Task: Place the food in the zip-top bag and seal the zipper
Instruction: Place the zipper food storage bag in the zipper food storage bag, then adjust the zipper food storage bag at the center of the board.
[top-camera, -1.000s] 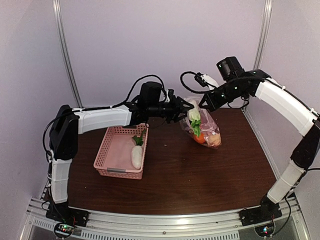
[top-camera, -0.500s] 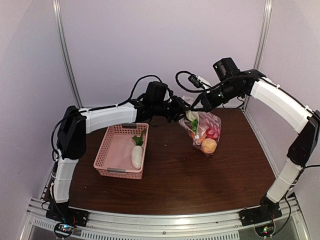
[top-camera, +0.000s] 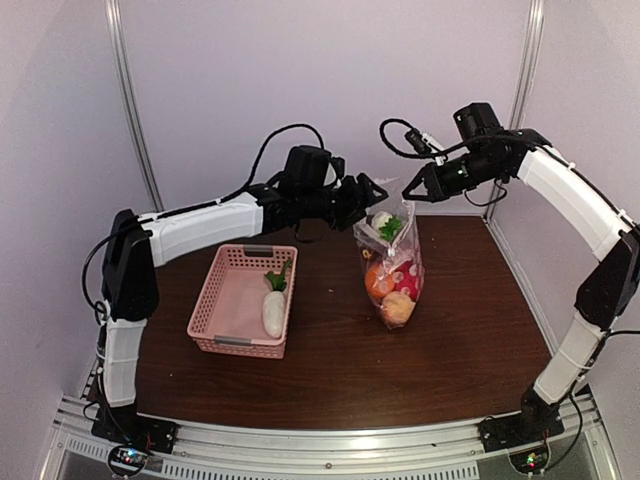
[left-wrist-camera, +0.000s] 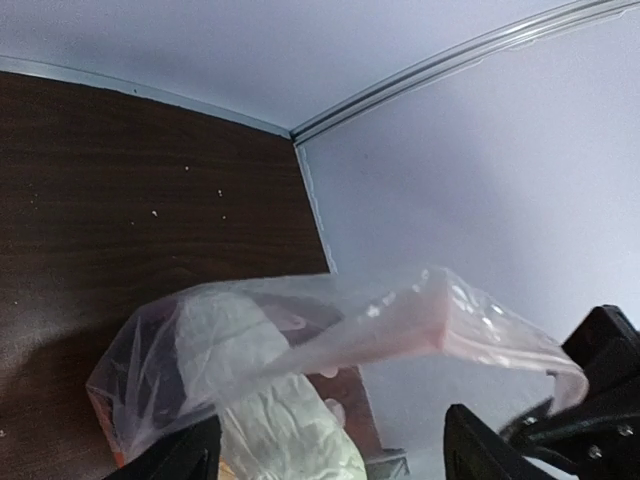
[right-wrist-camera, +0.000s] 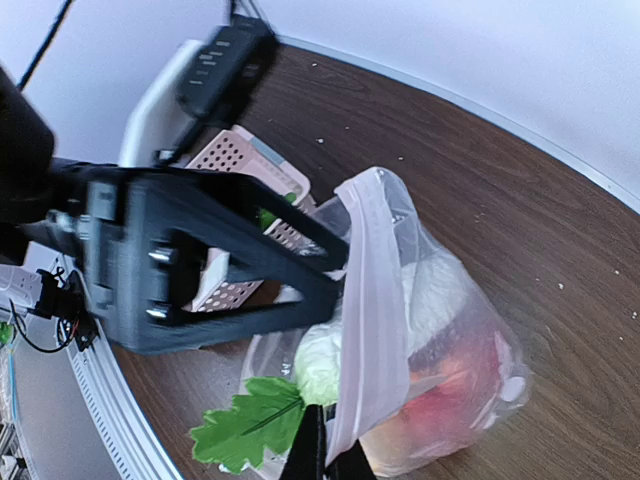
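The zip-top bag (top-camera: 394, 262) hangs by its top edge from my right gripper (top-camera: 411, 194). That gripper (right-wrist-camera: 326, 458) is shut on the zipper strip (right-wrist-camera: 375, 300). Food shows through the plastic: an orange piece (top-camera: 377, 278), a red one (top-camera: 408, 283), a yellowish one (top-camera: 398, 309) and a pale cabbage with green leaves (right-wrist-camera: 255, 420) at the top. My left gripper (top-camera: 377, 189) stands open just left of the bag's mouth. In the left wrist view its fingers (left-wrist-camera: 185, 455) are wide apart below the strip (left-wrist-camera: 400, 330). A white radish (top-camera: 272, 312) lies in the pink basket (top-camera: 215, 300).
The pink lattice basket stands left of the bag on the dark wooden table (top-camera: 400, 370). Purple walls with metal rails (top-camera: 135, 110) close in the back and sides. My left arm (right-wrist-camera: 200, 255) reaches across close in front of the right wrist camera.
My left gripper has opened and let go of the bag's mouth. My right gripper has risen with the bag, which now hangs upright.
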